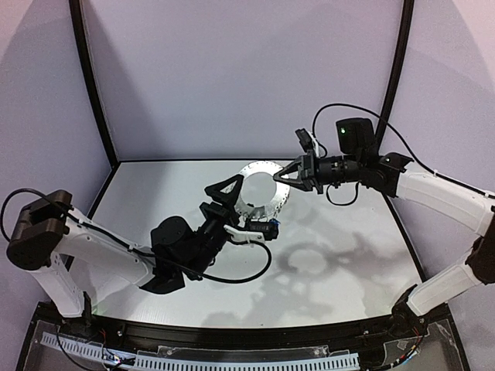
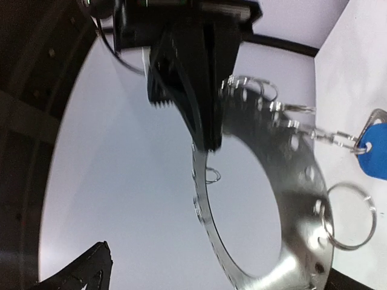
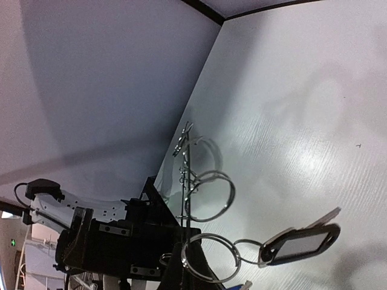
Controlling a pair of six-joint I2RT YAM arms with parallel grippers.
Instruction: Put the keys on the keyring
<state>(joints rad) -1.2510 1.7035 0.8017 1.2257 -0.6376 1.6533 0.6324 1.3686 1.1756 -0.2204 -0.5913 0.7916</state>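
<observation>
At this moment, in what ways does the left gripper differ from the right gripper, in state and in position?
The right gripper is shut on the rim of the keyring, while the left gripper stands open and holds nothing. The right gripper reaches the keyring from the right side, while the left gripper comes from the near left and sits beside it. Both are black, two-fingered and close to the keyring.

Mid-table keyring (image 1: 259, 168) between left gripper (image 1: 226, 199) and right gripper (image 1: 280, 176), back wall (image 1: 247, 77) behind — bare table (image 1: 340, 247) front-right
</observation>
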